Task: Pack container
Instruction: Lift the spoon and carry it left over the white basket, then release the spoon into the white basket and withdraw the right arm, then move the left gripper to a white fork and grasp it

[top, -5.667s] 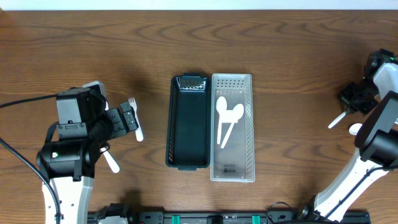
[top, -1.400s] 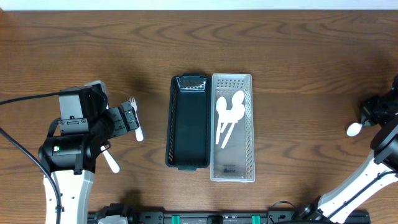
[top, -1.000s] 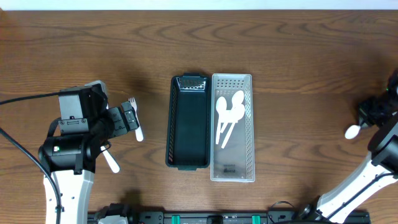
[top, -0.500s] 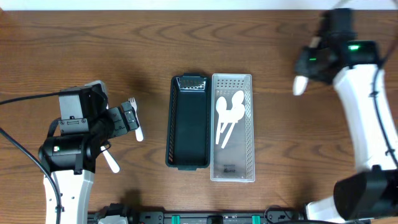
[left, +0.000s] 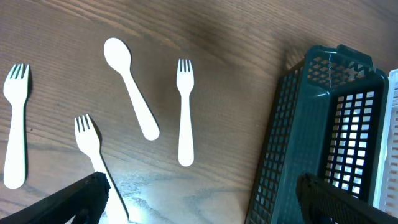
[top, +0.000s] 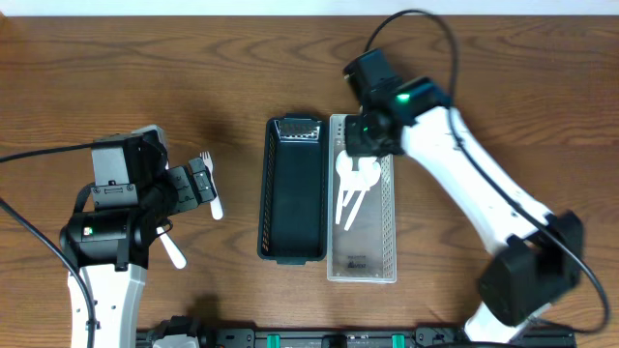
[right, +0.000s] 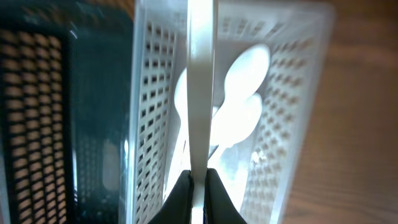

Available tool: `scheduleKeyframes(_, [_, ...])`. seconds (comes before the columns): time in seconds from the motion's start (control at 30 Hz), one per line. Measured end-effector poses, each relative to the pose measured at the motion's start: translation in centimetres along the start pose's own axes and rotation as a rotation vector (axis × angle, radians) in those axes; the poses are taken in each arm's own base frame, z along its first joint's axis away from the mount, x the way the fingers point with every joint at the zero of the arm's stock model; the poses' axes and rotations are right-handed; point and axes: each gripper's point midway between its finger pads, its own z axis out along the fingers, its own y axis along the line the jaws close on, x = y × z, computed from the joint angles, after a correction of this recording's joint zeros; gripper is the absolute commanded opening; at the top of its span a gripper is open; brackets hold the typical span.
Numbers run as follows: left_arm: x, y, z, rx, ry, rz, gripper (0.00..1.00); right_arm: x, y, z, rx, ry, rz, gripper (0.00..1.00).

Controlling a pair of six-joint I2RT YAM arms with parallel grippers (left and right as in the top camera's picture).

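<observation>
On the near left, the left fingers stand wide apart and hold nothing. They hang above the loose forks and a stray spoon on the worktop, well apart from the baskets, so trouble looks unlikely there.

In the middle, the white basket lies with its left wall touching the dark basket. A few packed spoons lie in its far half, and its near half is bare.

At the far end, the right fingers are clamped on the handle of the held spoon. The spoon hangs over the white basket, close to the wall it shares with the dark basket.

Released there, it could catch on that rim or tip into the dark basket. It could also land across the packed spoons and prop up on them. A low descent might knock the light basket askew.

The shared wall leaves no margin on the left. Bare worktop lies to the right of the basket and beyond its far end.
</observation>
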Motion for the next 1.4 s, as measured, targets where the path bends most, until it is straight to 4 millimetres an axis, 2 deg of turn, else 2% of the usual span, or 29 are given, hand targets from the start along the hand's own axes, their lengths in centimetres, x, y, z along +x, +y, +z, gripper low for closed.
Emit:
scheduleKeyframes(0.1, [0.0, 0.0, 0.0, 0.0, 0.0, 0.0, 0.98, 0.9, 0.5, 2.3, 0.026, 0.056, -0.004, 0.04])
scheduleKeyframes(0.13, [0.0, 0.0, 0.0, 0.0, 0.0, 0.0, 0.98, 1.2, 0.6, 2.9, 0.035, 0.071, -0.005, 0.07])
scheduleKeyframes(0.17, [0.0, 0.0, 0.0, 0.0, 0.0, 0.0, 0.98, 1.4, 0.6, 3.4, 0.041, 0.085, -0.002, 0.15])
scheduleKeyframes(0.23, [0.0, 0.0, 0.0, 0.0, 0.0, 0.0, 0.98, 1.7, 0.6, 4.2, 0.051, 0.105, 0.001, 0.2])
scheduleKeyframes(0.53, [0.1, 0.0, 0.0, -0.001, 0.003, 0.0, 0.98, 1.5, 0.4, 4.6, 0.07, 0.097, 0.0, 0.21])
scheduleKeyframes(0.63, [0.1, 0.0, -0.4, -0.002, 0.01, -0.001, 0.98, 1.0, -0.3, 4.3, 0.08, 0.082, -0.001, 0.22])
scheduleKeyframes(0.77, [-2.3, -0.8, -2.0, 0.014, -0.056, 0.005, 0.98, -2.0, -2.6, 1.7, 0.069, -0.002, 0.036, 0.42])
scheduleKeyframes(0.87, [-4.7, -1.4, -2.6, 0.024, -0.096, 0.009, 0.98, -5.4, -6.0, -3.1, 0.048, -0.137, 0.094, 0.55])
scheduleKeyframes(0.9, [-5.3, -1.6, -2.3, 0.024, -0.098, 0.009, 0.98, -6.4, -7.9, -5.4, 0.048, -0.195, 0.12, 0.59])
scheduleKeyframes(0.97, [-6.2, -1.7, -0.9, 0.02, -0.081, 0.007, 0.98, -7.4, -11.3, -9.4, 0.063, -0.289, 0.161, 0.7])
scheduleKeyframes(1.03, [-6.4, -1.5, 1.4, 0.008, -0.037, 0.003, 0.98, -7.4, -14.0, -12.4, 0.085, -0.352, 0.193, 0.71])
scheduleKeyframes(1.1, [-6.4, -1.2, 4.3, -0.008, 0.024, -0.002, 0.98, -6.9, -15.8, -14.3, 0.11, -0.378, 0.198, 0.71])
scheduleKeyframes(1.23, [-5.4, -0.3, 10.5, -0.042, 0.145, -0.013, 0.98, -5.8, -17.8, -14.5, 0.145, -0.342, 0.201, 0.72])
scheduleKeyframes(1.4, [-3.3, 0.8, 15.8, -0.08, 0.265, -0.027, 0.98, -5.4, -18.5, -13.3, 0.161, -0.296, 0.192, 0.72])
